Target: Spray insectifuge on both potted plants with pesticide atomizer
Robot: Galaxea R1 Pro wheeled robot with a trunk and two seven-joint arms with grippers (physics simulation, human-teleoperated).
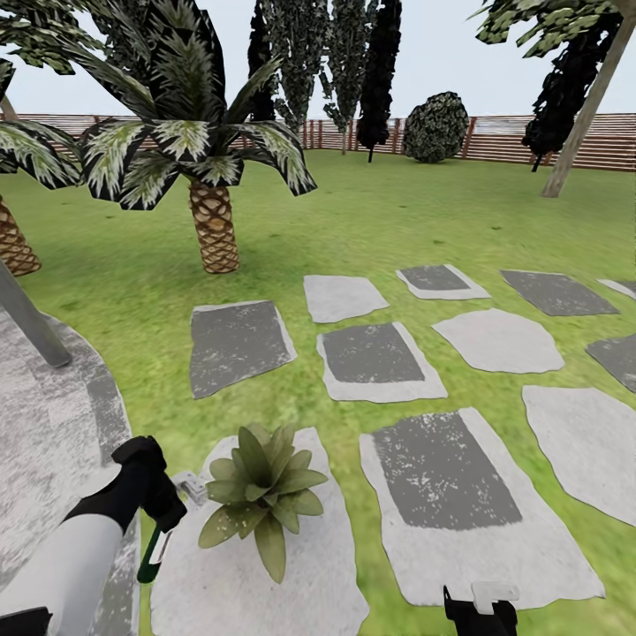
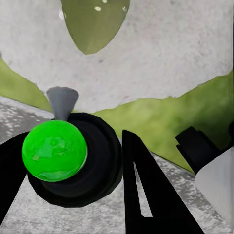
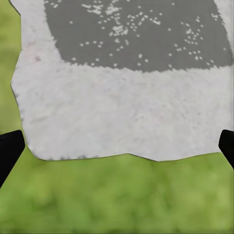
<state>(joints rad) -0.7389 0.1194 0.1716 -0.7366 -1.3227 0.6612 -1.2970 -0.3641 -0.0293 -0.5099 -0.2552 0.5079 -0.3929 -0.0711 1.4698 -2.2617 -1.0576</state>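
Beside the potted plant (image 1: 263, 495) on the pale stepping stone (image 1: 265, 583), the left gripper (image 1: 163, 512) holds the pesticide atomizer (image 1: 157, 548), its fingers pinching the bottle. From the head view the dark-green body hangs down under the claw, short of the leaves. That aim looks deliberate: the nozzle is pointed toward the rosette so the spray would land on the foliage and not on the stone or the lawn (image 1: 397, 212).

Looking along the left fingers (image 2: 146, 195), the bottle shows end-on as a bright green round shape (image 2: 54, 150) in a black collar, with the grey nozzle cone (image 2: 62, 101) pointing at a broad olive leaf (image 2: 92, 24) lying over the stone. Whether any liquid is in the bottle cannot be told, and no spray mist shows.

The right gripper (image 1: 480, 614) hangs low at the near edge of the head view, spread wide and holding nothing; its camera sees its two dark fingertips (image 3: 9, 151) far apart above the edge of a grey slab (image 3: 122, 122) and grass.

A second plant of this kind is probably elsewhere in the garden
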